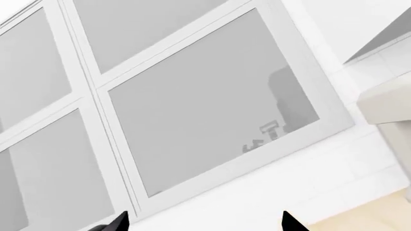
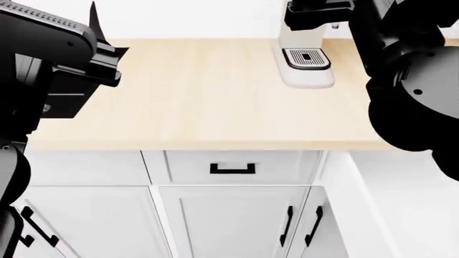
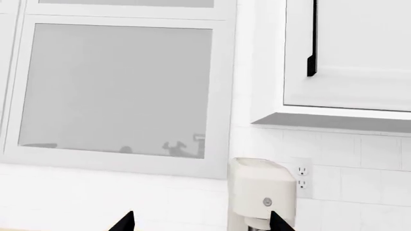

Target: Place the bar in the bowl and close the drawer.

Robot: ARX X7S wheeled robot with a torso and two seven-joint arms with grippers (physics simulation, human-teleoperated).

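Note:
The bar and the bowl are out of view in all three views. My left gripper [image 1: 204, 225] is open, with only its two black fingertips showing far apart, and it faces a frosted window and white wall with nothing between the tips. My right gripper [image 3: 201, 224] is open too and empty, aimed at the wall beside a cream coffee machine [image 3: 263, 192]. In the head view both arms are raised over the counter, the left arm [image 2: 50, 54] at one side and the right arm [image 2: 409, 80] at the other.
A light wooden countertop [image 2: 201, 97] carries the coffee machine [image 2: 307, 59] at the back right. Below it are a shallow white drawer with a black handle [image 2: 231, 168] and shut cabinet doors [image 2: 229, 226]. A wall cabinet [image 3: 359, 53] and an outlet [image 3: 301, 177] are on the wall.

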